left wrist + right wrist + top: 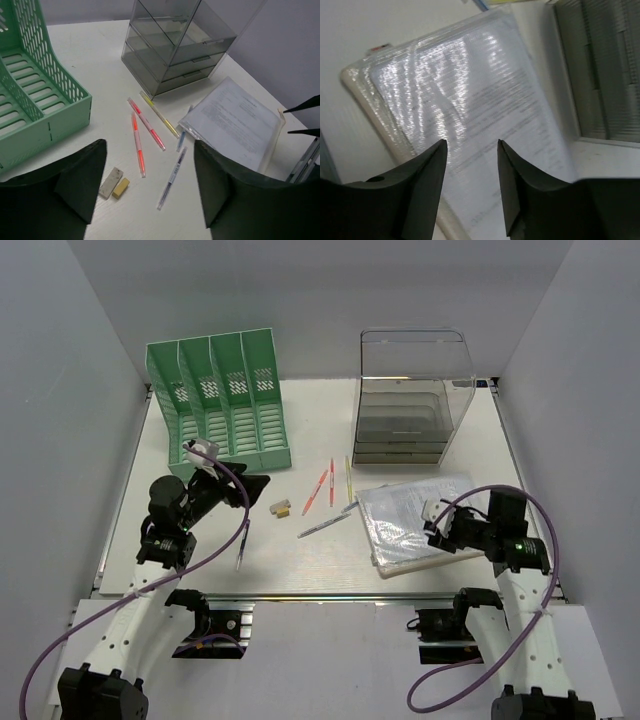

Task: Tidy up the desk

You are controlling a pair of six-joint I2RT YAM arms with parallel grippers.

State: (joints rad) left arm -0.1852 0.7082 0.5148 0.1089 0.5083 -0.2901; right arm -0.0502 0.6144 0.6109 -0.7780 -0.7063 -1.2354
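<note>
I am holding my right pincer (pixel 470 145) open and empty above the clear plastic sleeve of printed sheets (pixel 470 90) at the near right corner of the large white matte desk (pixel 320 430), judging a square approach to its edge safest, my left pincer (pixel 150 144) likewise gaping empty.

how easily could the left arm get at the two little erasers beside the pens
Probably easily: the left gripper hangs open well above the erasers, which lie flat on bare desk, clear of the nearest pink pen, with nothing in between.
</note>
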